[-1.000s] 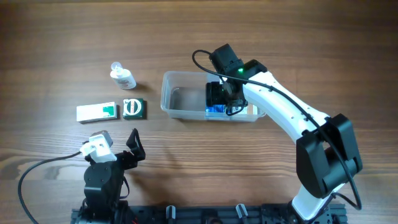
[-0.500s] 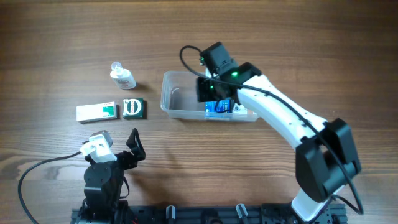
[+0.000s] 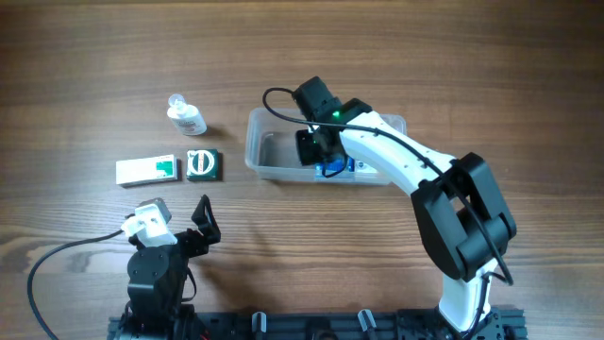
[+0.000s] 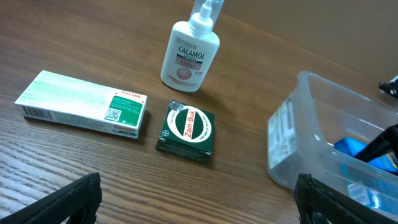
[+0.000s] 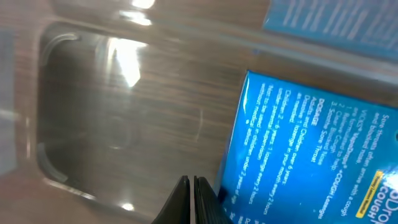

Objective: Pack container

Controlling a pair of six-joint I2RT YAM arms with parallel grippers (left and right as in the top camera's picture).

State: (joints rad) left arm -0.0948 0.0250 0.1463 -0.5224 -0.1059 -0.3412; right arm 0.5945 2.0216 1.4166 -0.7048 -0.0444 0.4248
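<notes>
The container (image 3: 257,142) is a clear tub in the middle of the table. A blue lozenge box (image 3: 336,169) lies inside it, seen large in the right wrist view (image 5: 298,149). My right gripper (image 3: 316,151) is down inside the tub, shut on nothing, its closed fingertips (image 5: 191,194) right beside the blue box's left edge. The bare tub floor (image 5: 112,106) spreads to their left. My left gripper (image 3: 201,222) rests open near the front edge, holding nothing, its fingers (image 4: 78,199) wide apart. The tub's near corner (image 4: 292,137) shows in the left wrist view.
Left of the tub stand a Calamol bottle (image 3: 186,116) (image 4: 189,53), a white-and-green carton (image 3: 146,169) (image 4: 84,102) and a dark green Zam-Buk box (image 3: 203,164) (image 4: 186,127). A second, paler blue box (image 5: 329,25) lies in the tub to the right of the first.
The right gripper has shut and moved left inside the tub, off the blue box, which stays lying in the tub. The left arm has not moved.
</notes>
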